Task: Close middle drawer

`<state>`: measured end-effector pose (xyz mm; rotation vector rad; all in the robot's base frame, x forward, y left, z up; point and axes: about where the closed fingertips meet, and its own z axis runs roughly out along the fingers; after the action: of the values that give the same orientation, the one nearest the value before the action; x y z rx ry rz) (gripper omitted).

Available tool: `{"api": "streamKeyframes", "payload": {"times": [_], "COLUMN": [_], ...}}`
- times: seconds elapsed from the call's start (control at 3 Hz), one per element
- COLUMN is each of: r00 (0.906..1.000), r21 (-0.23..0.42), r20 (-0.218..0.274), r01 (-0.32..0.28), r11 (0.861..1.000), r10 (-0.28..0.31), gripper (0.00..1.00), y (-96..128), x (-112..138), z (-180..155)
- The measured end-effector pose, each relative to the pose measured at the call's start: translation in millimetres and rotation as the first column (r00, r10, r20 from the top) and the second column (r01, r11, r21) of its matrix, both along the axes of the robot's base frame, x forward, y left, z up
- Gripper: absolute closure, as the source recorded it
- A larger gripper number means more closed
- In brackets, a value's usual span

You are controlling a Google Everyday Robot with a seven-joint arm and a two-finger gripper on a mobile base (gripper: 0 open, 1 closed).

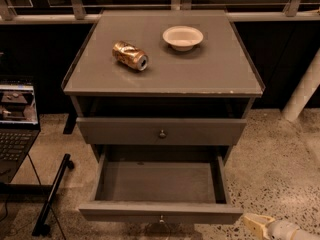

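Note:
The middle drawer (160,211) is a shallow grey box with a small dark knob (161,218). It is pulled far out of the grey cabinet and is empty inside. My gripper (256,225) shows as a pale tip at the bottom right, just right of and slightly below the drawer's front right corner. It is close to the drawer front, and I cannot tell if it touches. Most of the arm is out of view.
The drawer above (161,131) is nearly shut, with a dark gap over it. On the cabinet top (210,74) lie a crushed gold can (130,55) and a white bowl (183,37). A laptop (15,119) and a black stand (52,194) are at the left. A white post (302,91) stands at the right.

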<state>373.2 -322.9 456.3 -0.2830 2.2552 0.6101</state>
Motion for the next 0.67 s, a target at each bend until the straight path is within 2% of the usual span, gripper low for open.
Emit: {"api": "streamKeyframes", "payload": {"times": [0.67], "r00": [0.9963], "r21": [0.061], "r20": [-0.069], "r01": [0.055], "r11": [0.997], "r10": [-0.051], "gripper": [1.00], "y": [-11], "x": [3], "z": [-47]}}
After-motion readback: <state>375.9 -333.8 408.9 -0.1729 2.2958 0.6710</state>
